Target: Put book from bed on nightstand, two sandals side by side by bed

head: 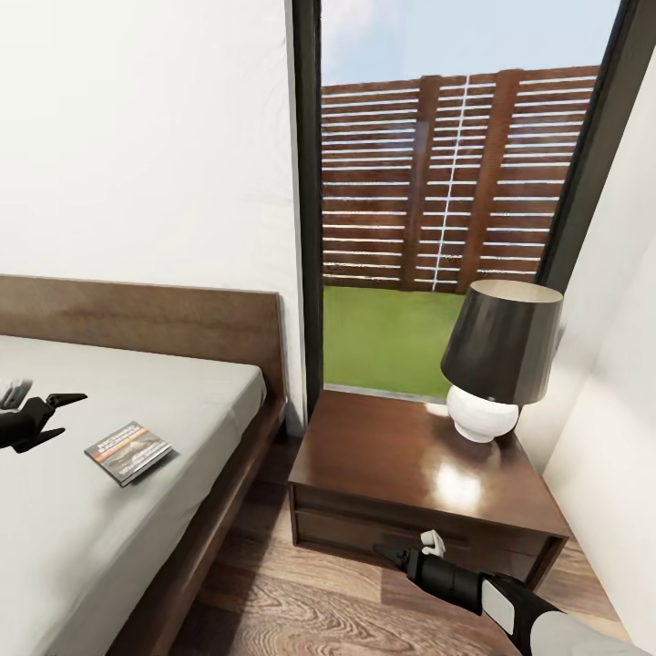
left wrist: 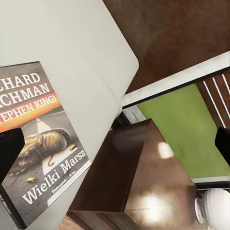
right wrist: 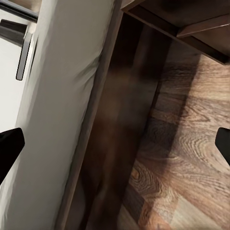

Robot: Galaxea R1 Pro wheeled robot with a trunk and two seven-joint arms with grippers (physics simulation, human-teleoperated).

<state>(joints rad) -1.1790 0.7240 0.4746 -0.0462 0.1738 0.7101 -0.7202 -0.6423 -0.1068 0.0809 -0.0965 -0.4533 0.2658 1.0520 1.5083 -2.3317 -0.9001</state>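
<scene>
The book (head: 129, 451) lay flat on the light-grey mattress of the bed (head: 182, 383), near the edge that faced the nightstand (head: 383, 456), with the left gripper (head: 56, 415) hanging just beside it, fingers spread wide and holding nothing. The right gripper (head: 387, 551) hung low in front of the nightstand drawers; in its wrist view its fingertips sat far apart, so it too was open and empty. The thin paperback might have slid on the smooth sheet instead of lifting, should one finger have pushed its edge before the other closed. A lamp (head: 497, 364) occupied the far right of the glossy dark top, so a careless placement could have knocked it. Wood-plank floor (head: 301, 601) ran between bed and nightstand, white walls rose behind, and a tall dark-framed window (head: 437, 182) showed grass and a slatted fence.
</scene>
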